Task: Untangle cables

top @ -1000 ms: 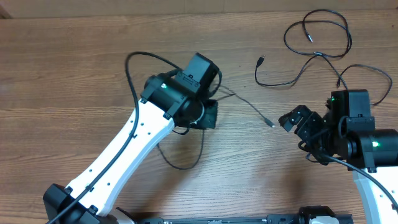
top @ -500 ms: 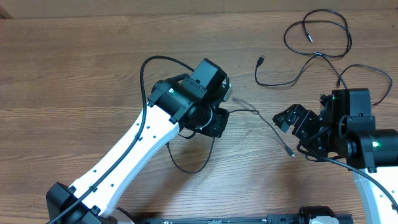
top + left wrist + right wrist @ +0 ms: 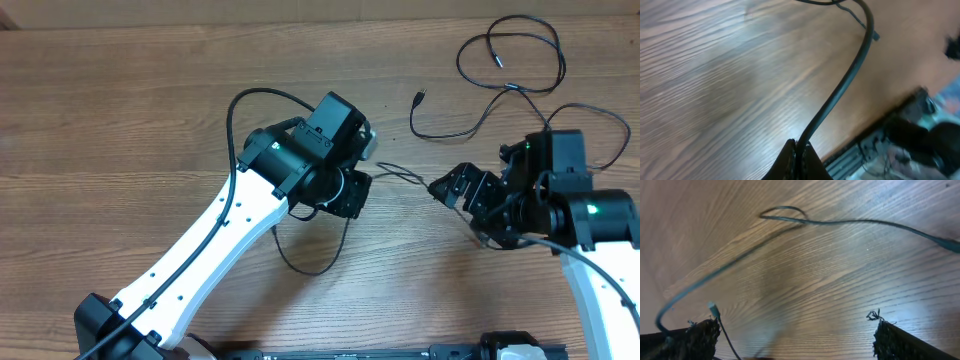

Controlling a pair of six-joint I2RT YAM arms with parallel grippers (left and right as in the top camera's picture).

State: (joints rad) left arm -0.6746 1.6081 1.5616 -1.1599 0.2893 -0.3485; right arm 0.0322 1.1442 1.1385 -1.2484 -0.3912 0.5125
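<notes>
Your left gripper (image 3: 798, 151) has its jaws pressed together on the black cable (image 3: 840, 90). The left wrist view shows the cable pinched at the tips and rising away in a curve above the table (image 3: 715, 75). In the overhead view the rest of that cable trails beneath the left arm as an open loop hanging above the table. A thin strand runs from the left gripper toward your right gripper (image 3: 447, 190) and ends close by it.

The right gripper's jaws stand wide apart and clamp nothing. In the right wrist view a thin strand crosses the upper frame with one small loop in it. A plug end (image 3: 714, 309) sits just beside the finger at the frame's left. It looks to be the same black cable, though the blurred view leaves that uncertain.

The second cable (image 3: 510, 88) lies loosely coiled at the far right corner of the table. It is well apart from the left gripper, lies beyond the right arm, and is held by neither gripper.
</notes>
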